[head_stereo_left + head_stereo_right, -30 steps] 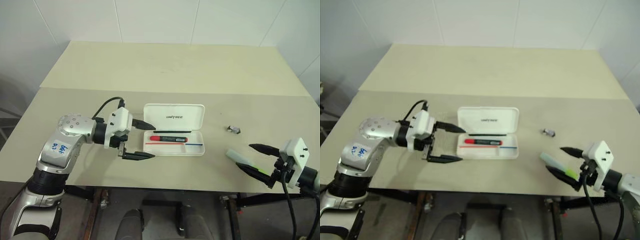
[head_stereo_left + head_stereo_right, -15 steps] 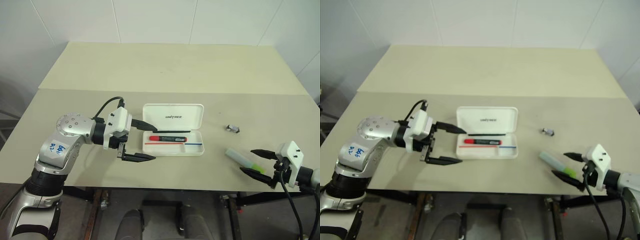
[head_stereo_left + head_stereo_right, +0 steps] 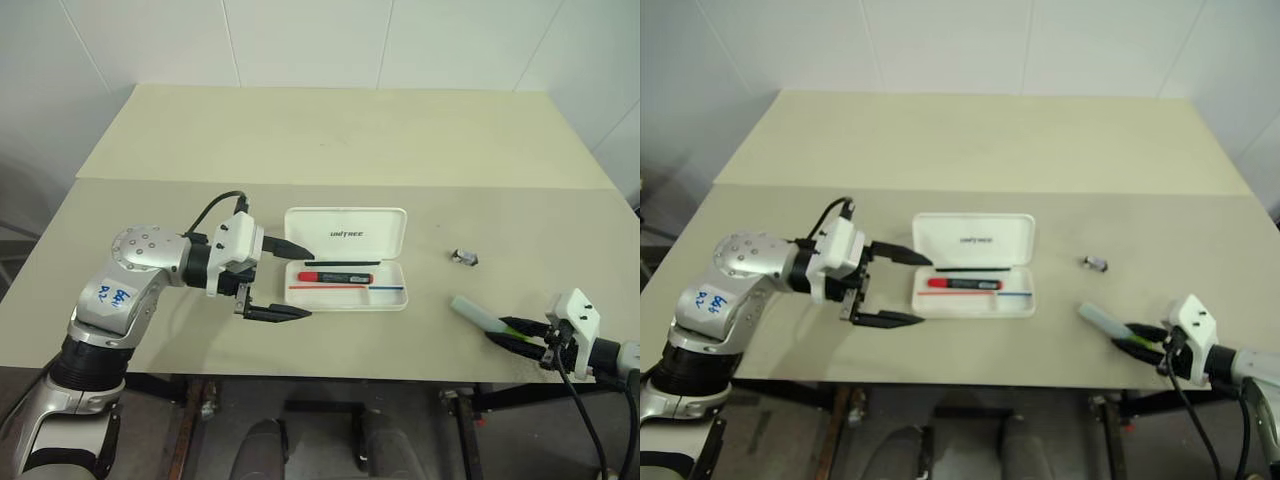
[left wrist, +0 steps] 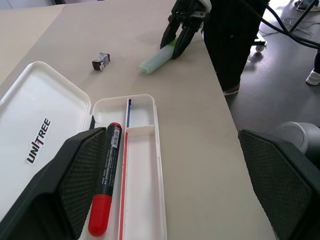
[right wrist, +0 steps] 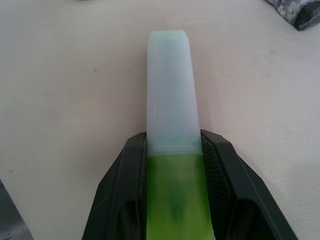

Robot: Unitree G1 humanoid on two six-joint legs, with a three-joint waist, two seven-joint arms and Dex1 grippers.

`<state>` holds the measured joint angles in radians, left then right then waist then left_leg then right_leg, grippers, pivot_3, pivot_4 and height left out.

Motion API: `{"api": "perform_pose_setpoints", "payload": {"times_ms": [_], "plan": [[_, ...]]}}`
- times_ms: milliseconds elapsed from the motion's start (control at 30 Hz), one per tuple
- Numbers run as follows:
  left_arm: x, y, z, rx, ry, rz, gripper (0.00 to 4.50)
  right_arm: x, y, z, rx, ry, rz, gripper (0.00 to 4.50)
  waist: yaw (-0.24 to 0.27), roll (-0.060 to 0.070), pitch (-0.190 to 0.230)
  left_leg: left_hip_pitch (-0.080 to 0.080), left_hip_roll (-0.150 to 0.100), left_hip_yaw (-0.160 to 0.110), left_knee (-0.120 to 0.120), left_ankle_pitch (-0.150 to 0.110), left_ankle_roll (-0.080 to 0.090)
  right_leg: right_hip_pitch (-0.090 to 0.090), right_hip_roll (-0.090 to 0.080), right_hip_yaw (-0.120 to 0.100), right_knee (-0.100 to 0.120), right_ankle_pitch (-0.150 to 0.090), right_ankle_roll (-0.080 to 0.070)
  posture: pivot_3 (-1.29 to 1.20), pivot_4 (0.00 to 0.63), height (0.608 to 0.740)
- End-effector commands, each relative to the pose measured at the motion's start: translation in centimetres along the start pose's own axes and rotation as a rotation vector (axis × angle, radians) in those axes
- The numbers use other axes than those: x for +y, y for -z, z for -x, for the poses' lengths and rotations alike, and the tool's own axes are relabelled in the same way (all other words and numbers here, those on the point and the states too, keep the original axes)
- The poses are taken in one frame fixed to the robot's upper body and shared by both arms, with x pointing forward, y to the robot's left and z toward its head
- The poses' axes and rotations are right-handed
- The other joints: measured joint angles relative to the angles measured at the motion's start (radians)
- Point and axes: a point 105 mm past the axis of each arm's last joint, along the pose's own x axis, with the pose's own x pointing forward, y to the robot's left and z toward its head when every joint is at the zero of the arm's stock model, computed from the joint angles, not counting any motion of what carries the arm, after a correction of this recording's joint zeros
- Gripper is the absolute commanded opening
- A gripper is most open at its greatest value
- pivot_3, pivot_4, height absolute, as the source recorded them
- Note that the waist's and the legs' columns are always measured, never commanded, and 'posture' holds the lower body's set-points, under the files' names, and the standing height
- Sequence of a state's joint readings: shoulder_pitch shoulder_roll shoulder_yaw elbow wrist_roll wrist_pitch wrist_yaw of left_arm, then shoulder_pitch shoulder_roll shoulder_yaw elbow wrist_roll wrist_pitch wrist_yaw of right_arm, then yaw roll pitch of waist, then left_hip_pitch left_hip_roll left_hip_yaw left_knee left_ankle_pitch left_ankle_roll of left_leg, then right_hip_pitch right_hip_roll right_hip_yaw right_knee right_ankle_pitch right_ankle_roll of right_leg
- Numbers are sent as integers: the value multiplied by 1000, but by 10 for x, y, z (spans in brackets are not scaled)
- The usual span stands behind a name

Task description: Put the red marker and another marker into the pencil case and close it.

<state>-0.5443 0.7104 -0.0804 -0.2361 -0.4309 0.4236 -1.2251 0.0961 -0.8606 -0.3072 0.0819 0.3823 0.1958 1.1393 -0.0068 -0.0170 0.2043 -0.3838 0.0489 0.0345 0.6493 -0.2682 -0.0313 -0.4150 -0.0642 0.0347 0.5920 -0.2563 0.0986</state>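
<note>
Your right gripper [image 5: 172, 185] was clamped on the green highlighter's [image 3: 478, 313] lime cap end, highlighter lying on the table [image 3: 330, 140] near the front right edge. Left gripper [image 3: 290, 280] hung wide open, holding nothing, at the pencil case's [image 3: 347, 259] left end. Case lay open, red marker [image 3: 336, 277] inside its tray. Small dark object [image 3: 466, 258] sat right of the case.

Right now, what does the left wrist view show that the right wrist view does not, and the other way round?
Left wrist view: the open pencil case with the red marker inside, and the left gripper, open. Right wrist view: close up, the right gripper pressing both sides of the highlighter at its lime cap. Both: the highlighter, the small dark object and the table.
</note>
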Motion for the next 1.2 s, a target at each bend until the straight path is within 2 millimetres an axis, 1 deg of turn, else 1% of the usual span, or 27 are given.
{"api": "perform_pose_setpoints", "payload": {"times_ms": [33, 167, 267, 367, 433, 533, 633, 667, 767, 867, 967, 1000, 1100, 1200], "plan": [[3, -10, 7, -4, -24, -56, 4500, 1, -10, -4, 9, -28, 70, 1113, -3, 0, 0, 0, 0, 0, 0, 0, 0, 0, 0, 0, 0, 0, 0, 0, 150, 740], [8, -2, 17, 16, -62, -48, 4500, -3, -27, -10, -26, -24, 121, 1113, -21, 0, 0, 1, 0, 1, 0, 0, 0, 0, 0, 1, 1, 1, 1, 0, 150, 740], [11, 9, 30, 61, -91, -47, 4500, -2, -54, -17, -85, -54, 186, 1113, -31, -1, 1, 2, 0, 2, 0, 0, 0, 0, 0, 3, 1, 1, 1, 0, 150, 740], [11, 15, 40, 88, -112, -47, 4500, 5, -80, -26, -134, -106, 253, 1113, -35, -1, 1, 3, 1, 3, -1, 0, 0, 0, 1, 4, 2, 1, 1, 0, 150, 740], [9, 18, 45, 95, -123, -43, 4500, 16, -99, -34, -168, -169, 301, 1113, -32, -2, 1, 3, 1, 3, -1, 0, 0, 0, 1, 4, 2, 1, 1, 0, 150, 740], [4, 19, 48, 96, -128, -38, 4500, 35, -122, -48, -210, -272, 363, 1113, -28, -2, 1, 3, 1, 4, -2, 0, -1, -1, 1, 4, 1, 1, 1, 0, 150, 740], [-1, 20, 48, 97, -131, -28, 4500, 55, -138, -62, -240, -384, 402, 1113, -25, -2, 2, 2, 1, 4, -2, -1, -1, -2, 1, 4, 1, 1, 1, 0, 150, 740], [-4, 21, 48, 98, -132, -24, 4500, 63, -142, -69, -245, -429, 417, 1113, -24, -3, 1, 1, 1, 4, -1, -1, -1, -3, 1, 4, 1, 1, 1, 0, 150, 740], [-8, 24, 47, 100, -136, -16, 4500, 77, -149, -86, -261, -518, 431, 1113, -23, -3, 1, -3, 1, 5, -1, -1, -1, -7, 1, 4, 3, 1, 1, 0, 150, 740], [-11, 24, 44, 96, -142, -10, 4500, 89, -150, -102, -262, -595, 451, 1113, -21, -3, 1, -6, 1, 6, 0, -1, -1, -14, 1, 6, 10, 2, 3, 0, 150, 740], [-13, 25, 43, 93, -150, -5, 4500, 104, -149, -126, -259, -658, 456, 1113, -22, -5, 1, -6, 1, 5, 0, -1, -1, -14, 1, 5, 13, 2, 3, 0, 150, 740], [-13, 25, 43, 93, -152, -4, 4500, 105, -149, -130, -256, -664, 456, 1113, -22, -5, 1, -6, 1, 5, 0, -1, -1, -15, 1, 5, 14, 2, 3, 0, 150, 740], [-16, 26, 44, 99, -159, 4, 4500, 110, -151, -151, -254, -657, 464, 1113, -24, -5, 1, -5, 1, 6, 0, -1, -1, -15, 1, 5, 16, 2, 3, 0, 150, 740], [-17, 27, 45, 106, -163, 9, 4500, 111, -153, -163, -241, -647, 478, 1113, -25, -5, 1, -5, 1, 6, 0, -1, -1, -16, 1, 5, 18, 2, 3, 0, 150, 740]]}}
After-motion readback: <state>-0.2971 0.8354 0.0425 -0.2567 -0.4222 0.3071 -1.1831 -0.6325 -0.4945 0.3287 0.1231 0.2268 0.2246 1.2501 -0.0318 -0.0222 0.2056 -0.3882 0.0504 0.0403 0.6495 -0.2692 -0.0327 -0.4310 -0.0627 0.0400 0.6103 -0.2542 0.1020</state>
